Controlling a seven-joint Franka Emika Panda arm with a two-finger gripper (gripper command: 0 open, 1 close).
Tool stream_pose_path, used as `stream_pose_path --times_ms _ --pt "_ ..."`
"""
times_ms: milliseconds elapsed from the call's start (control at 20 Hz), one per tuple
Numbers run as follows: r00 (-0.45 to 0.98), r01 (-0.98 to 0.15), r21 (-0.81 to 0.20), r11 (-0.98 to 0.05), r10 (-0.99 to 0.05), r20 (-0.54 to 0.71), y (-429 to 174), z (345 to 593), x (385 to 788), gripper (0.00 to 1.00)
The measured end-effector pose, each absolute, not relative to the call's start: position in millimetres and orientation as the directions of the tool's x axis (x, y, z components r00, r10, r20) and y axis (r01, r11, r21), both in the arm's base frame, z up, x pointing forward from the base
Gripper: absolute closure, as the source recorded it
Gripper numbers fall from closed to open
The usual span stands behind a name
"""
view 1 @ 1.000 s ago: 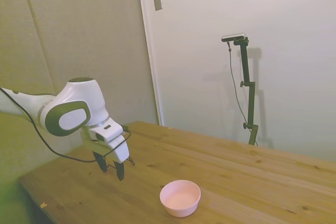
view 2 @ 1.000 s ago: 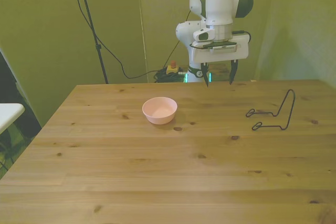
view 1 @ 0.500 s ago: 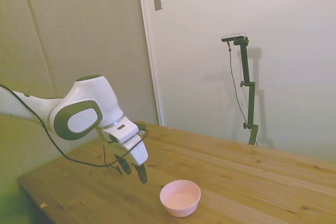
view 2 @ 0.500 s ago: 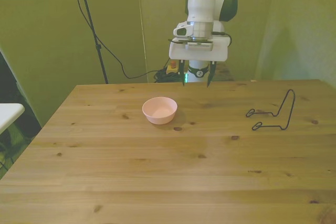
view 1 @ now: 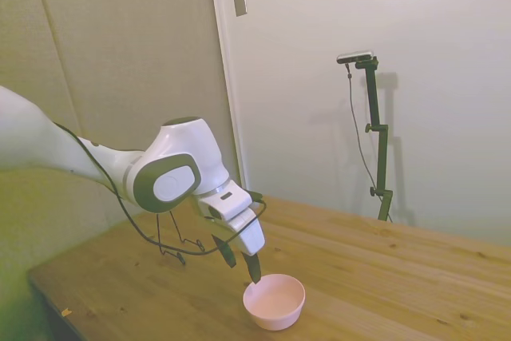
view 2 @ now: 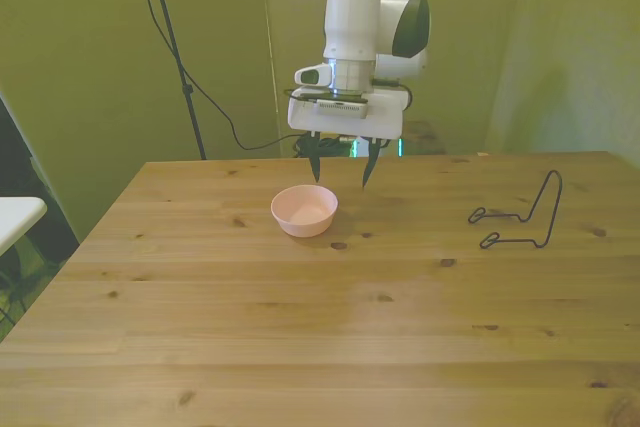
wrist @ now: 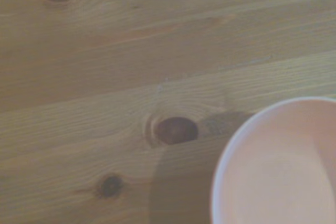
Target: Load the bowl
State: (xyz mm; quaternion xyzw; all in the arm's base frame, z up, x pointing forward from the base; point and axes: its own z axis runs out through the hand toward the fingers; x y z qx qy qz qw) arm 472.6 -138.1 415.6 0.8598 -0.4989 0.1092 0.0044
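Observation:
The bowl (view 2: 304, 210) is small, round and pale pink, and stands upright and empty on the wooden table (view 2: 320, 347); it also shows as the bowl (view 1: 274, 301) in the side view and the bowl (wrist: 278, 166) in the wrist view. My gripper (view 2: 340, 168) hangs open above the table, just behind the bowl and slightly toward the front view's right, with nothing between its fingers. In the side view the gripper (view 1: 242, 259) is just above the bowl's far left rim.
A black wire stand (view 2: 520, 215) sits on the table at the front view's right, and shows as the wire stand (view 1: 172, 237) behind the arm in the side view. A white surface (view 2: 15, 217) stands off the table's left edge.
The arm has swung toward the front view's left, bringing the open gripper from the far edge to just beside the bowl. The bowl has not moved.

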Motion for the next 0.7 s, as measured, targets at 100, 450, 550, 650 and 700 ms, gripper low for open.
stream_pose_path --times_ms 100,450,550,650,700 --pt "0.475 -0.864 -0.090 -0.495 -0.861 0.179 -145 404 483 0.00" --pt "0.491 -0.862 -0.057 -0.503 -0.858 0.148 -145 377 503 1.00" --pt "0.493 -0.862 -0.053 -0.504 -0.858 0.144 -144 374 503 1.00" --pt "0.492 -0.863 -0.048 -0.502 -0.859 0.139 -146 371 503 1.00" --pt "0.491 -0.864 -0.045 -0.501 -0.860 0.137 -146 369 503 1.00"
